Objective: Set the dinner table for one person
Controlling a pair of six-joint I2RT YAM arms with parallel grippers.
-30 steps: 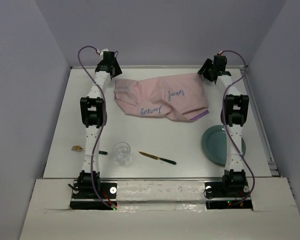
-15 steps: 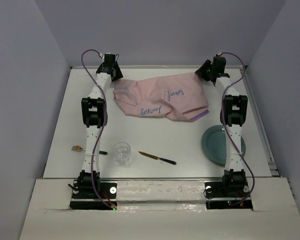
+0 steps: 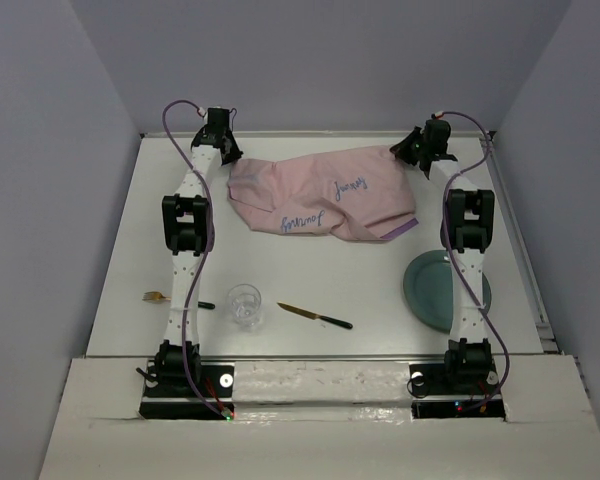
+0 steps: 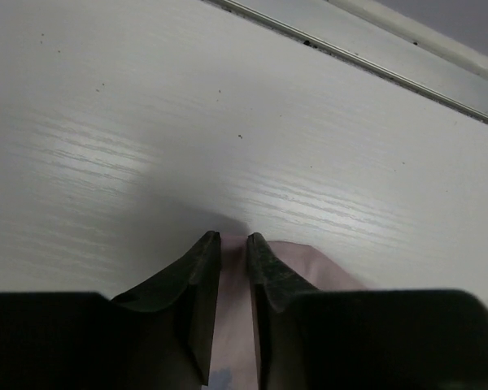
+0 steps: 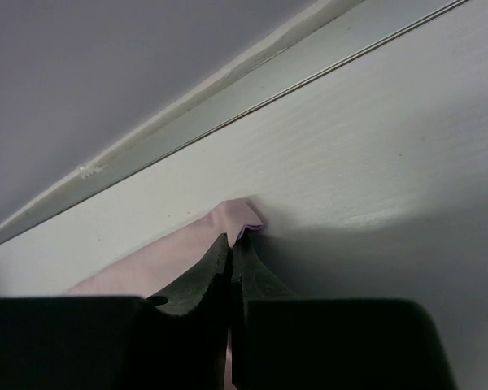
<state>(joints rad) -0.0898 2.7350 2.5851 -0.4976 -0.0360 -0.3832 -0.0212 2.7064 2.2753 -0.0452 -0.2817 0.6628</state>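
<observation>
I find right gripper pinching pink cloth at dinner table's far edge, left gripper narrowly spread astride it; nothing laid.

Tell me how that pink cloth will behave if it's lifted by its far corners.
Probably floppy: the pink cloth lies rumpled with folded edges, so it should sag between held corners. Likely light, since it is thin enough to pinch in the right gripper. Its middle may drag on the dinner table.

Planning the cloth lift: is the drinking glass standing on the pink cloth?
No, the glass stands on the bare white table, toward the near edge, well apart from the pink cloth.
</observation>
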